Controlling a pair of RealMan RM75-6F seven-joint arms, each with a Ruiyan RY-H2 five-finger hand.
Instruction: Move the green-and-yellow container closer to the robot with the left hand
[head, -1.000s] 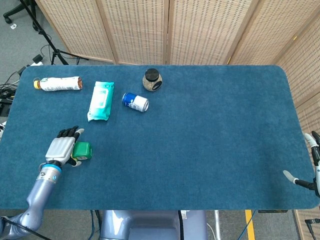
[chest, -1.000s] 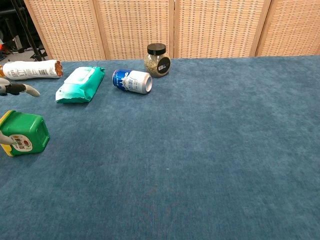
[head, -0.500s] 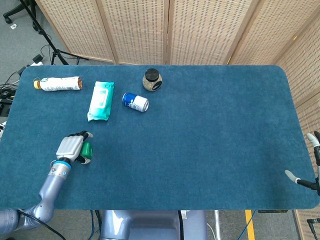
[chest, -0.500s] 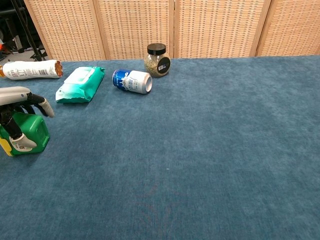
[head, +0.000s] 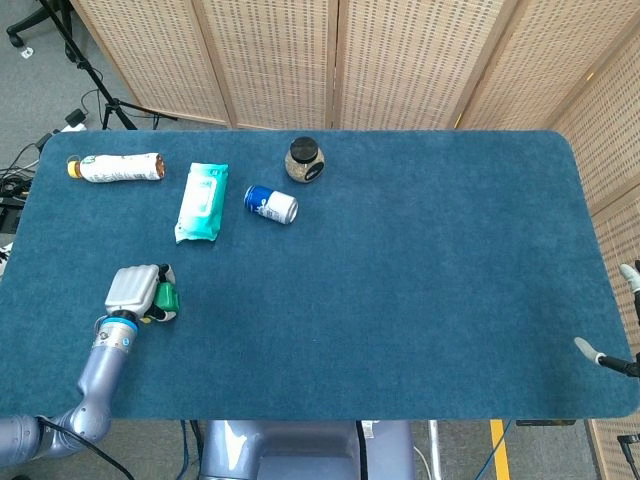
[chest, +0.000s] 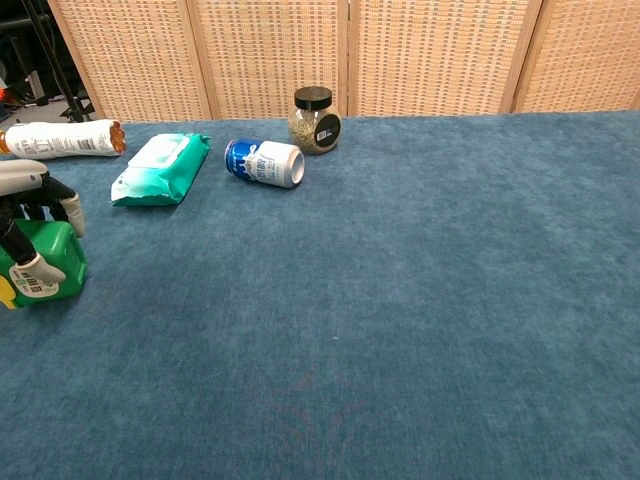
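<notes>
Container: the green-and-yellow container (chest: 42, 265) is found on the blue table (head: 420, 270), near the left edge and toward the front-left corner, lying on its side.
Left hand: the left hand (head: 135, 290) is laid over the container from above, and its fingers (chest: 68, 208) are curled down around it, so the container is judged to be held.
Right hand: only fingertips of the right hand (head: 600, 357) are seen at the right edge of the table; it is spread open.
Progress: the grasp seems made; the pull toward the front edge is judged to be left to do.
Views: in the head view the container is mostly hidden under the hand; the chest view shows its label and yellow end.
Others: a wipes pack (head: 202, 201), a blue can (head: 271, 204), a jar (head: 304, 160) and a white bottle (head: 116, 167) lie well apart, nearer the far edge.
</notes>
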